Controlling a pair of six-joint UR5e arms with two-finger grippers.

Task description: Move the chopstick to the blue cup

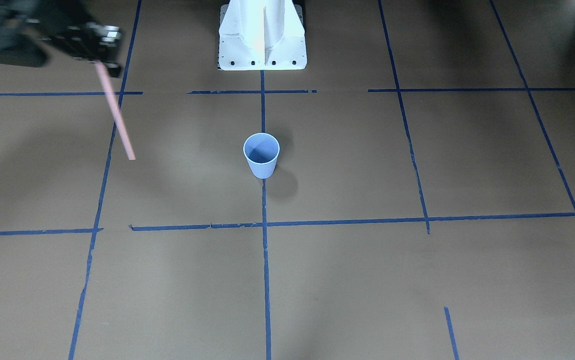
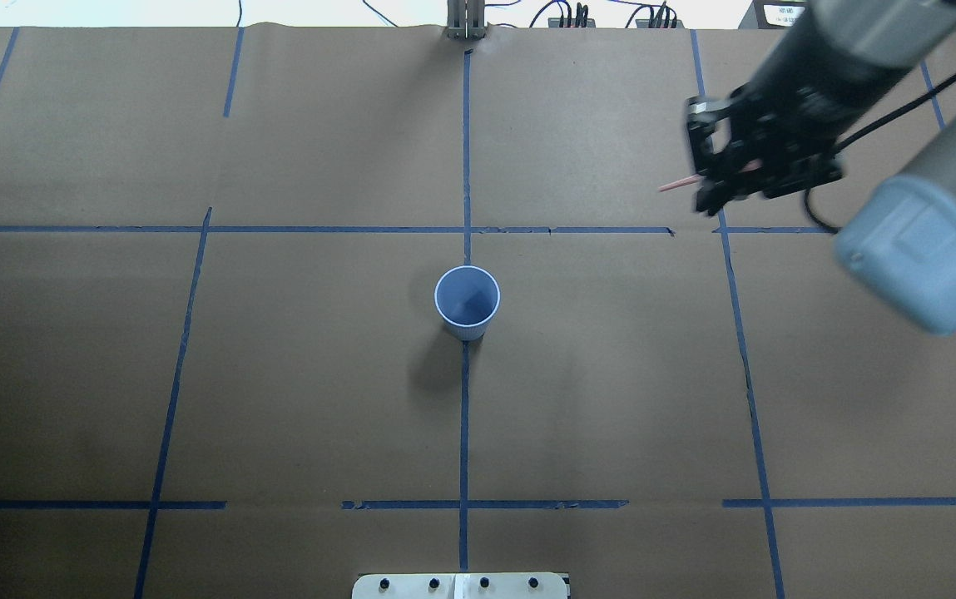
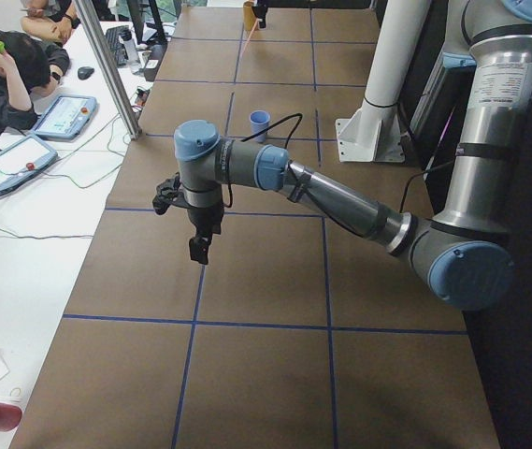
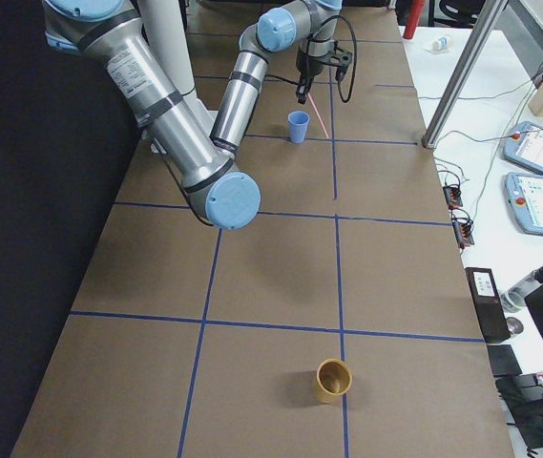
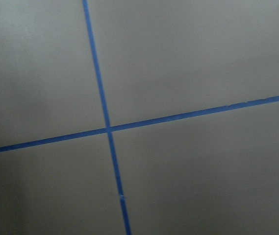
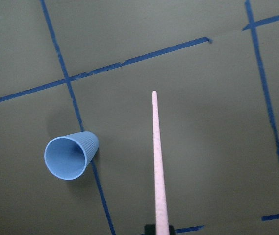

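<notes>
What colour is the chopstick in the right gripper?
Pale pink chopstick; clearest in the right wrist view.

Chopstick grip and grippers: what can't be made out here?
- Hold of the right gripper on the chopstick: the right wrist view's bottom edge cuts it off; the gripper body hides it overhead; the front view is blurred.
- The left gripper: open or shut unclear, shown only in the exterior left view.

Dangling chopstick [image 1: 115, 112], tilted, from right gripper [image 1: 102, 62] above the table [image 1: 367, 280], well apart on the robot's right of blue cup [image 1: 261, 156]. Leaving cup upright on centre tape line [image 1: 265, 260] before robot base [image 1: 262, 50]. Hovering left gripper [image 3: 196, 249] over table, far left.
</notes>
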